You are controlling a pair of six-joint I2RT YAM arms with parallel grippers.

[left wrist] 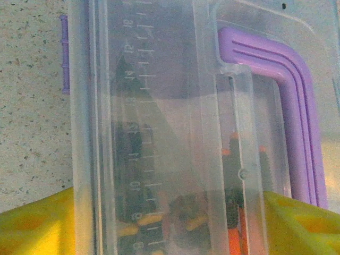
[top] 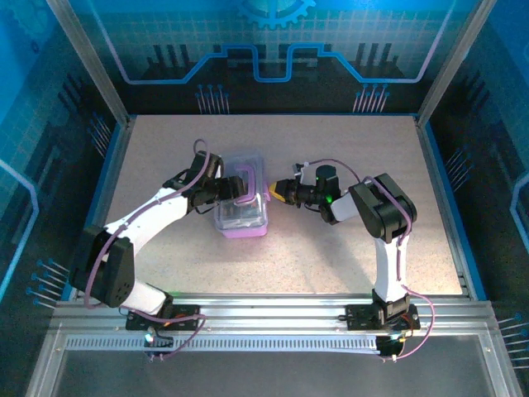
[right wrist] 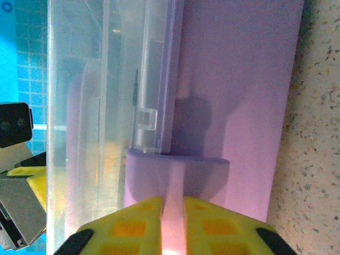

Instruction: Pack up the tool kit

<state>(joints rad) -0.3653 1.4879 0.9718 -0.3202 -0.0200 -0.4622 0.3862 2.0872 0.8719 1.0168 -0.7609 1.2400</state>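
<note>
The tool kit case [top: 244, 217] lies mid-table, a purple base under a clear lid [left wrist: 159, 106] with a purple handle [left wrist: 287, 79]. Screwdrivers [left wrist: 234, 175] with orange and black handles show through the lid. My left gripper [top: 221, 192] reaches in from the left, and its yellow fingers [left wrist: 32, 223] straddle part of the lid. My right gripper [top: 277, 192] comes from the right. Its fingers [right wrist: 127, 228] are pinched on the purple latch tab [right wrist: 175, 175] at the side of the purple base [right wrist: 239, 95].
The speckled tabletop [top: 347, 248] spreads around the case. Blue walls and an aluminium frame [top: 438, 83] enclose it. A rail [top: 273, 310] with both arm bases runs along the near edge.
</note>
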